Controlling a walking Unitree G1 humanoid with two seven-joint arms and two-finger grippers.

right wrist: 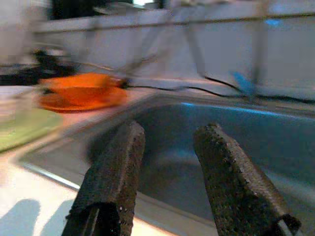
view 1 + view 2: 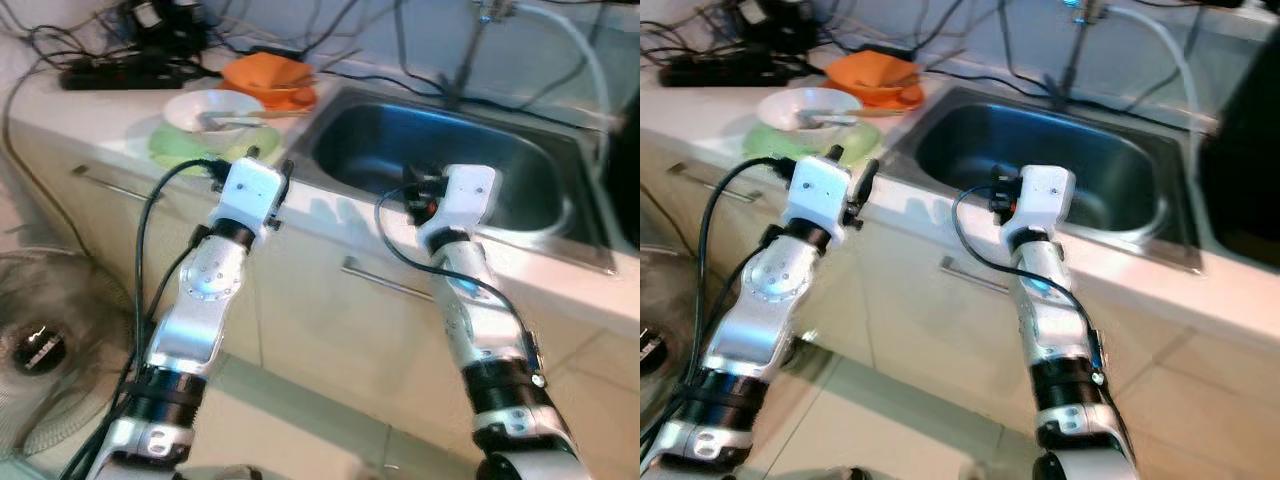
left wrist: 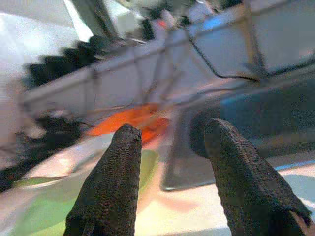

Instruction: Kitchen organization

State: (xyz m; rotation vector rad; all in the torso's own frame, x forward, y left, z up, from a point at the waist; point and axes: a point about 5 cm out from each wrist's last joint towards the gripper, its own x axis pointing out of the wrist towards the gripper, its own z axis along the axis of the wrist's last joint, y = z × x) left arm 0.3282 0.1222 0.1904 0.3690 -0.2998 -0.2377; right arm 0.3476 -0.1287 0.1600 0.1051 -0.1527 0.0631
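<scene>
While both arms reached over the bench (image 2: 330, 215), the left hand (image 3: 170, 147) and right hand (image 1: 165, 147) stood spread and empty. Dishes sat left of the sink (image 2: 440, 150): white bowl (image 2: 212, 108) on green plate (image 2: 180, 145), orange bowl (image 2: 268, 78) behind, seemingly awaiting pickup.

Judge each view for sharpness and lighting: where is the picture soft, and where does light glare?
Eye views: slightly soft, the faucet smeared. Left wrist view: background streaked, fingers sharp. Right wrist view: orange bowl blurred, blue glint on the sink rim.
</scene>
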